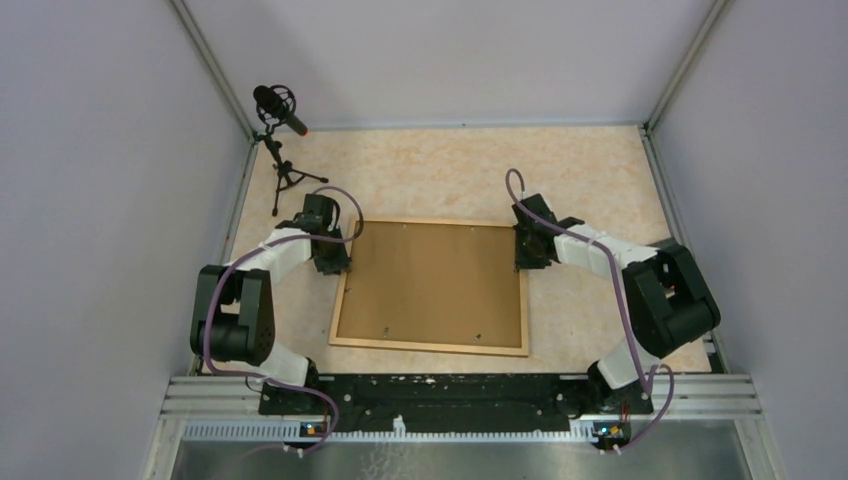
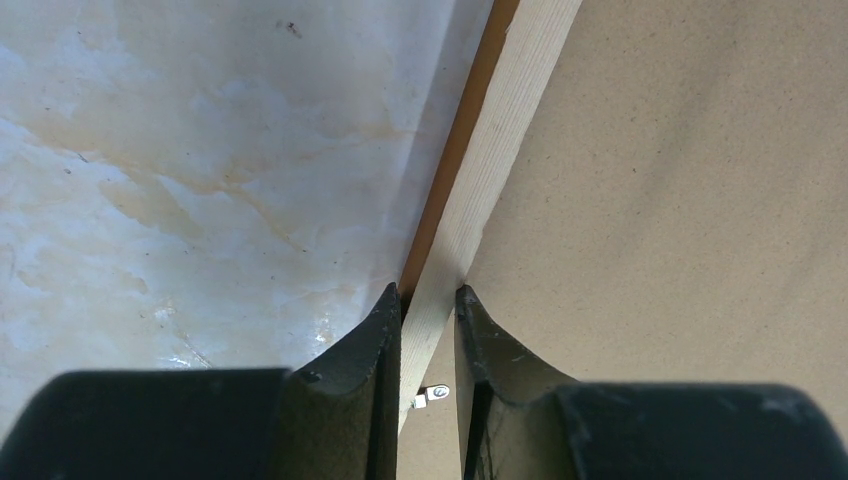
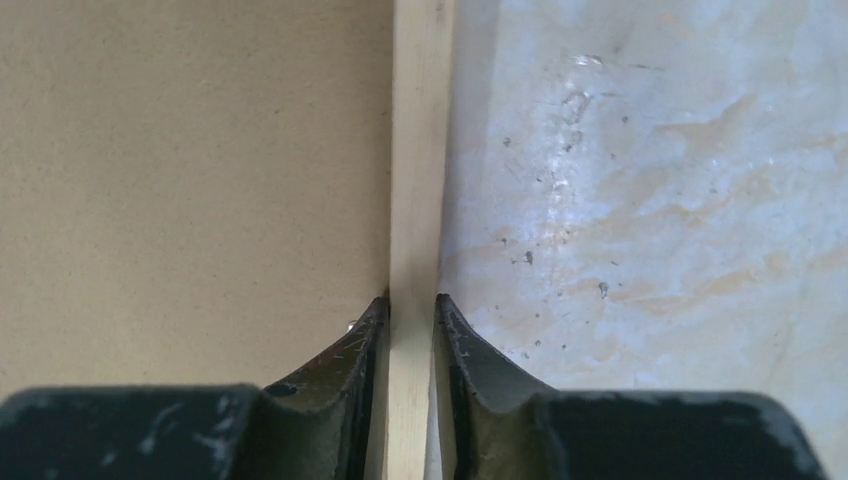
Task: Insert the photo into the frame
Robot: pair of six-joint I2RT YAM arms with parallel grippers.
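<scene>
Overhead, the frame (image 1: pixel 430 346) lies flat on the tabletop (image 1: pixel 440 175), back up, with a brown backing board (image 1: pixel 435 280) filling it. The left pincer (image 1: pixel 333 262) is clamped on the left rail near the far corner, and the right pincer (image 1: pixel 530 255) grips the right rail opposite it. A microphone on a tripod (image 1: pixel 282 150) stands well apart at the far left corner, clear of both arms. Only the wrist views show the fingers (image 2: pixel 375 340) pressed against both sides of the pale wood. The left wrist view shows a small metal clip (image 2: pixel 436 393) at the rail's edge.
</scene>
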